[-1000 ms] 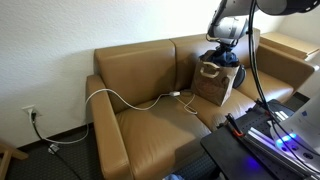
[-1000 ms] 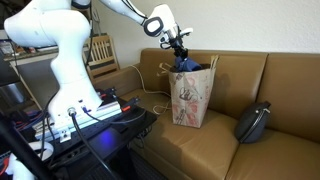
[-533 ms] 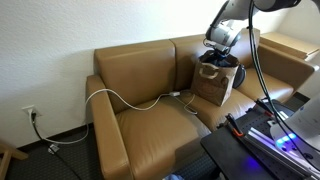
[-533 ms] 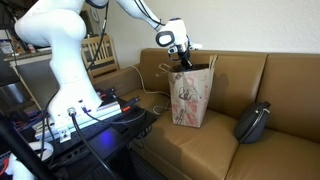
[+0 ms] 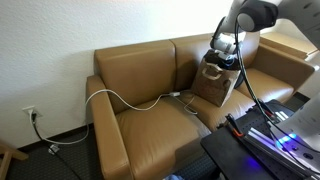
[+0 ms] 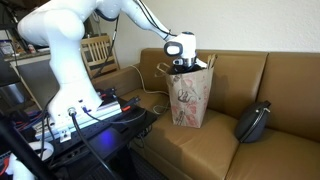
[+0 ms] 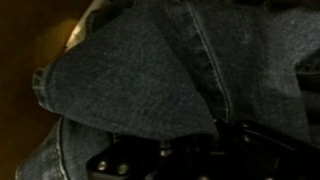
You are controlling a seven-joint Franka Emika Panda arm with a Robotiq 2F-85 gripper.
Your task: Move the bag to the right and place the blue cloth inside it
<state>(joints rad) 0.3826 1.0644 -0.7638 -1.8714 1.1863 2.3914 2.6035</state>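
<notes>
**First onlooker:** On the brown leather sofa (image 5: pixel 135 70), the arm's gripper (image 6: pixel 183 66) has dropped from above the rim into the mouth of the tall flower-printed paper bag (image 6: pixel 190 98). A second ago the cloth hung in plain sight over it.

**Second onlooker:** And now none of it shows outside. Where is it?

**First onlooker:** Inside, by my reckoning. The wrist view is filled with the blue denim-like cloth (image 7: pixel 140 70), its folds lying close above dark gripper parts at six o'clock.

**Second onlooker:** Released, or gripped?

**First onlooker:** I cannot tell. The cloth covers the jaws up close, and the bag's rim hides them from where we stand.

**Second onlooker:** And the bag itself?

**First onlooker:** Upright on the seat. The white cable (image 5: pixel 125 100) trails off at nine o'clock from it, and the black pouch (image 6: pixel 253 122) lies at four o'clock. The shift looks done. What seems left is a release and a clean lift out without tipping the bag.
</notes>
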